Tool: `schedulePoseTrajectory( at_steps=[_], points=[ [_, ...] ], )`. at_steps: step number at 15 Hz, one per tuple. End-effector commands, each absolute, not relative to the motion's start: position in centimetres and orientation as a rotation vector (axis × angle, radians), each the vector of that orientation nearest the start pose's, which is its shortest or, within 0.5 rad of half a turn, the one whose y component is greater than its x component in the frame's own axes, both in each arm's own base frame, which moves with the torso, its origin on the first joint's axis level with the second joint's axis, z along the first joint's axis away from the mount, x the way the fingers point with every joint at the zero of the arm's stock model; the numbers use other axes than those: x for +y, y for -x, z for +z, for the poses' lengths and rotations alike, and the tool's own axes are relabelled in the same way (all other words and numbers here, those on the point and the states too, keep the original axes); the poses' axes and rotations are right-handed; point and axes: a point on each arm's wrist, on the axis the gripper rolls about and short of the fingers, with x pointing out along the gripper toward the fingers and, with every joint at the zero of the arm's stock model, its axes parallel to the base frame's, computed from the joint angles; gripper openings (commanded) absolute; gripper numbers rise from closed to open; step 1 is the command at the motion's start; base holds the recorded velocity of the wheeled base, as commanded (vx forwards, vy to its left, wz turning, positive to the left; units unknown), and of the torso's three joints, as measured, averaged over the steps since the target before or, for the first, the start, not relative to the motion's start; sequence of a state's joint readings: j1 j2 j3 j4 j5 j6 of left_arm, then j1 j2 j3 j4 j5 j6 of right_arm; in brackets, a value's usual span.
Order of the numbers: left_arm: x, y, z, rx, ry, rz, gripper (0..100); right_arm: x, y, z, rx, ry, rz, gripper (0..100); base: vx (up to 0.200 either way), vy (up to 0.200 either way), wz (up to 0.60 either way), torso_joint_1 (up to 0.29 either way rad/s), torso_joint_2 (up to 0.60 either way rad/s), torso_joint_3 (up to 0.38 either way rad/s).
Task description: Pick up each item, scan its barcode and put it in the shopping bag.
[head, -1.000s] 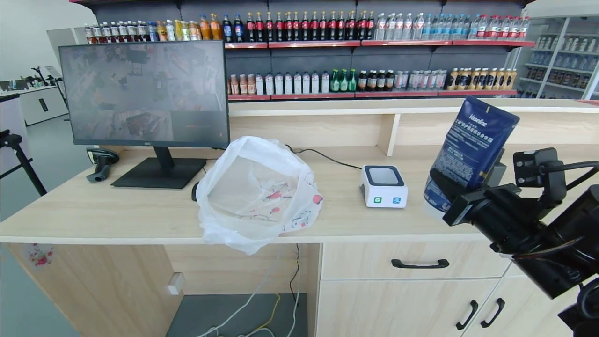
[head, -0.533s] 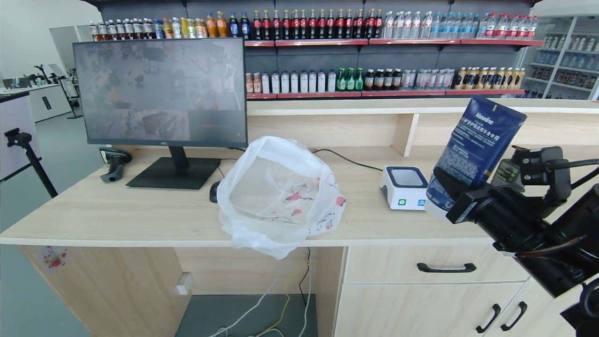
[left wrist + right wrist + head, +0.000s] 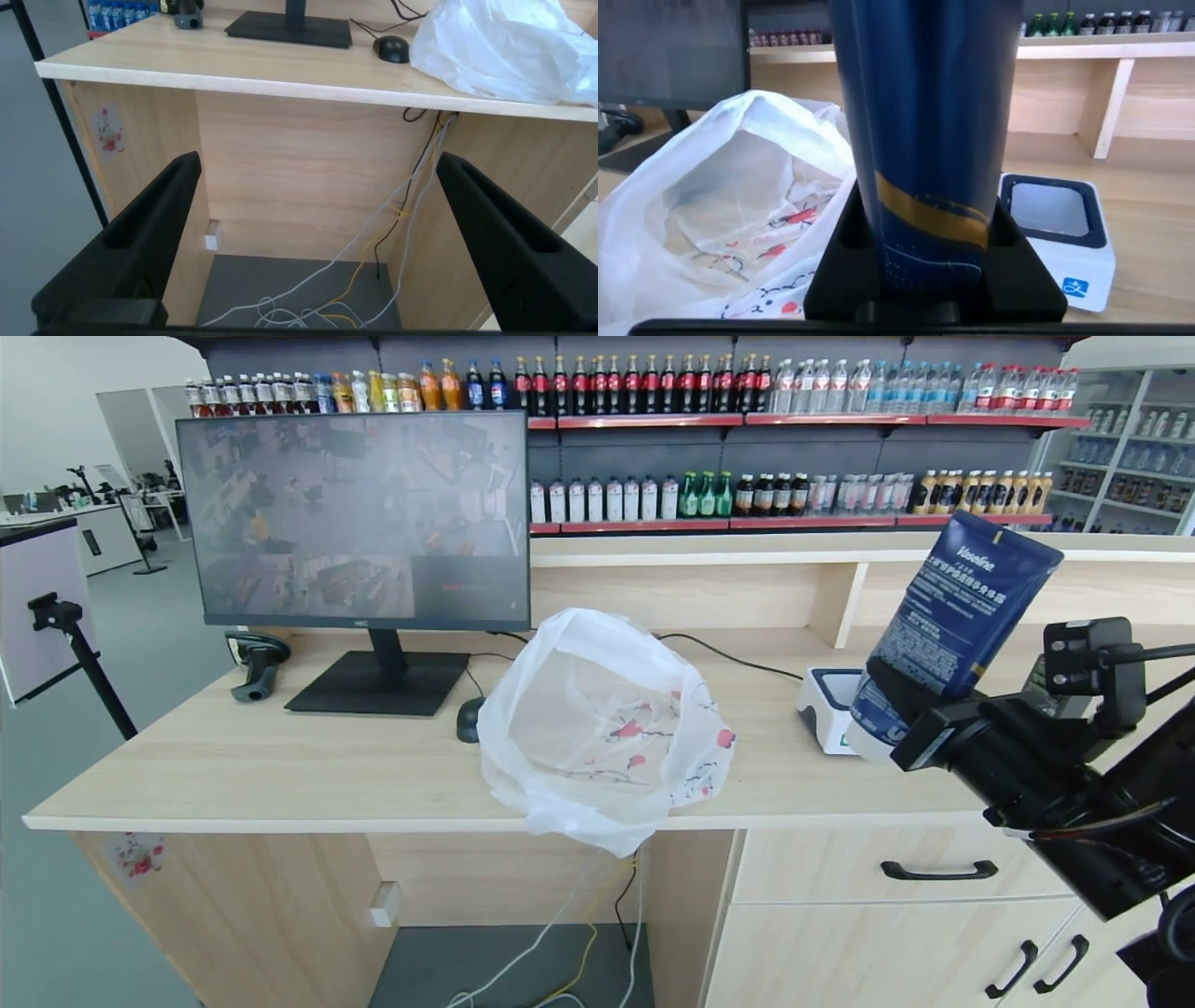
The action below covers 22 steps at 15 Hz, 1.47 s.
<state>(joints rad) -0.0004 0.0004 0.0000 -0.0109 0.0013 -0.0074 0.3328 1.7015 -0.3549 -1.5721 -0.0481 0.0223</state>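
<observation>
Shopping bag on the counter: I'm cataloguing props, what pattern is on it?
Translucent white plastic shopping bag: red blossoms on dark twigs, clearest in the head view.

Blue pouch [image 3: 962, 607] in right gripper [image 3: 901, 705] now nearer scanner [image 3: 822, 702]

Shop: checkout counter [image 3: 280, 775], drink shelves [image 3: 653, 422]

**Checkout counter and its surroundings.**
A black flat-screen monitor [image 3: 355, 518] stands on its square base on the light wooden counter [image 3: 280, 775], with a black computer mouse [image 3: 469, 720] just beside the base. White, yellow and black cables [image 3: 624, 905] hang under the counter. Black-handled wooden drawers [image 3: 938, 871] sit to the right, and red-edged shelves of bottled drinks [image 3: 747, 420] line the wall behind.
</observation>
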Motion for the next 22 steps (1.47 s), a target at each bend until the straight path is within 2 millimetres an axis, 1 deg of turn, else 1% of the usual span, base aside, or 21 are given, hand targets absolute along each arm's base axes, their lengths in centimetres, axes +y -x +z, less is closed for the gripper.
schedulePoseTrajectory(
  at_steps=[1, 2, 6, 7, 11, 13, 14, 16, 17, 19, 21, 22],
  points=[
    [0.0, 2.3, 7.7, -0.011, 0.008, 0.001, 100, 8.2, -23.9, 16.6, -0.218, -0.064, 0.288, 0, 0.000, 0.000, 0.00, 0.000, 0.00, 0.000],
    [0.0, 2.3, 7.7, -0.011, 0.008, 0.001, 100, 8.2, -24.0, 16.6, -0.216, -0.064, 0.288, 0, 0.000, 0.000, 0.00, 0.000, 0.00, 0.000],
    [0.0, 2.3, 7.7, -0.014, 0.008, 0.001, 100, 8.5, -24.7, 16.4, -0.212, -0.063, 0.288, 0, 0.000, 0.000, 0.60, -0.001, 0.00, 0.002],
    [0.0, 2.3, 7.7, -0.014, 0.008, 0.000, 100, 8.7, -25.1, 16.4, -0.215, -0.063, 0.290, 0, 0.000, 0.000, 0.60, 0.002, 0.00, -0.002],
    [0.0, 2.3, 7.7, -0.014, 0.008, 0.001, 100, 9.0, -25.4, 16.1, -0.207, -0.063, 0.297, 0, 0.000, 0.000, 0.60, 0.008, 0.00, 0.001],
    [0.0, 2.3, 7.7, -0.014, 0.008, 0.001, 100, 9.1, -25.9, 15.8, -0.199, -0.061, 0.297, 0, 0.000, 0.000, 0.00, 0.000, 0.00, 0.000],
    [0.0, 2.3, 7.7, -0.014, 0.008, 0.000, 100, 9.3, -26.4, 15.2, -0.181, -0.056, 0.297, 0, 0.000, 0.000, 0.00, 0.000, 0.00, 0.000],
    [0.0, 2.3, 7.7, -0.015, 0.008, 0.001, 100, 9.8, -27.8, 15.3, -0.198, -0.061, 0.296, 0, 0.000, 0.000, 0.00, 0.000, 0.00, 0.000],
    [0.0, 2.3, 7.7, -0.014, 0.008, 0.000, 100, 10.6, -29.0, 14.5, -0.187, -0.061, 0.310, 0, 0.000, 0.000, 0.00, 0.000, 0.00, 0.000],
    [0.0, 2.3, 7.7, -0.014, 0.008, 0.001, 100, 11.8, -30.0, 13.6, -0.169, -0.060, 0.332, 0, 0.000, 0.000, 0.00, 0.000, 0.00, 0.000],
    [0.0, 2.3, 7.7, -0.014, 0.008, 0.001, 100, 12.5, -31.4, 12.4, -0.152, -0.055, 0.337, 0, 0.000, 0.000, 0.00, 0.000, 0.00, 0.000],
    [0.0, 2.3, 7.7, -0.015, 0.008, 0.001, 100, 12.8, -31.7, 11.8, -0.139, -0.054, 0.342, 0, 0.000, 0.000, 0.00, 0.000, 0.00, 0.000]
  ],
)
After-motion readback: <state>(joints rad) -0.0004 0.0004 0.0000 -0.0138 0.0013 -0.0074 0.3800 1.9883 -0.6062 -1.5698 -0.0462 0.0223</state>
